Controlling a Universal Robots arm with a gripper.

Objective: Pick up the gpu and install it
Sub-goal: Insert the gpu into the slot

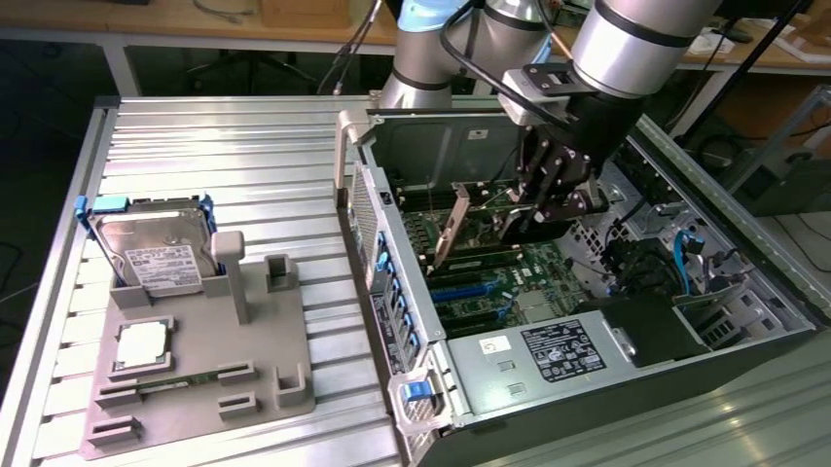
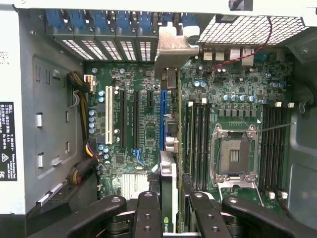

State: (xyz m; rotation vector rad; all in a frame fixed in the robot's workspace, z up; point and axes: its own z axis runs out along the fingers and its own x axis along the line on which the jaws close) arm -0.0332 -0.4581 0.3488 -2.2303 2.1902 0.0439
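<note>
The arm point(image 1: 624, 39) reached down into the open case point(image 1: 571, 389), in the upper right of the exterior view. Its fingers point(image 2: 147, 213) were clamped on the gpu point(image 2: 168, 198), one on each side, and the card stood on edge over the motherboard point(image 2: 124, 148). Its bracket point(image 2: 173, 47) lay close to the rear slots, and the board lined up with the blue slot point(image 2: 163, 114). So the picking up was done. Whether the card sat fully in the slot I could not tell; I judged the seating not finished.
</note>
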